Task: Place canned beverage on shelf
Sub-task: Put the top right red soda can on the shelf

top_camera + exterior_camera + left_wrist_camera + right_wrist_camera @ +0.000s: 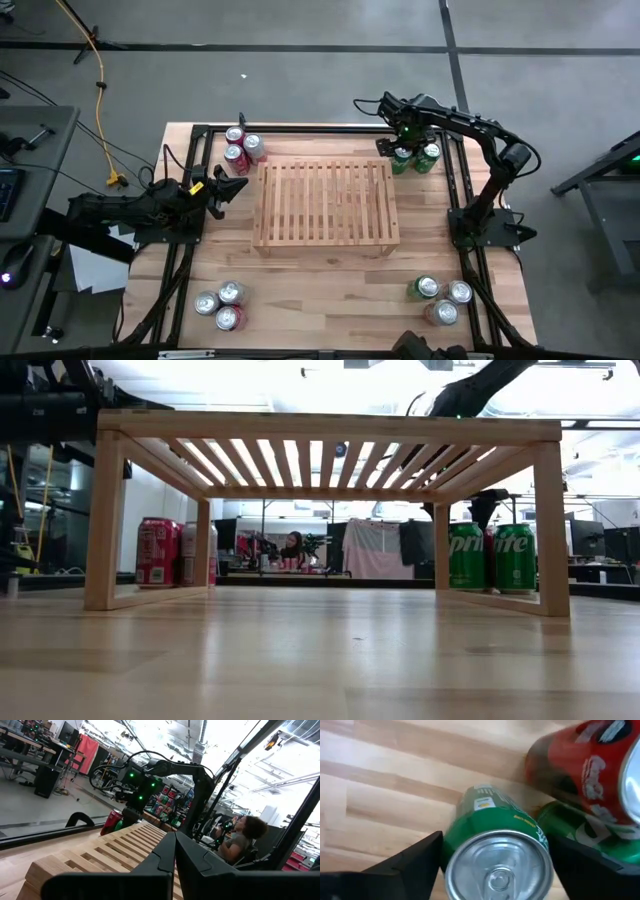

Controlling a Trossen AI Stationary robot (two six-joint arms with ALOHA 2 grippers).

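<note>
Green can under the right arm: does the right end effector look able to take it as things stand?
Probably yes. The right end effector is open with a finger on each side of the green can. A red can and another green can crowd one side, though.

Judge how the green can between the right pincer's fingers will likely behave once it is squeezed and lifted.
The green can stands upright with the right pincer open around it. Its smooth round wall looks slippery, so it may twist in the grip. The lid looks sealed, so it is probably full and fairly heavy. The red can sits close, so a nudge could tip or shove it.
</note>
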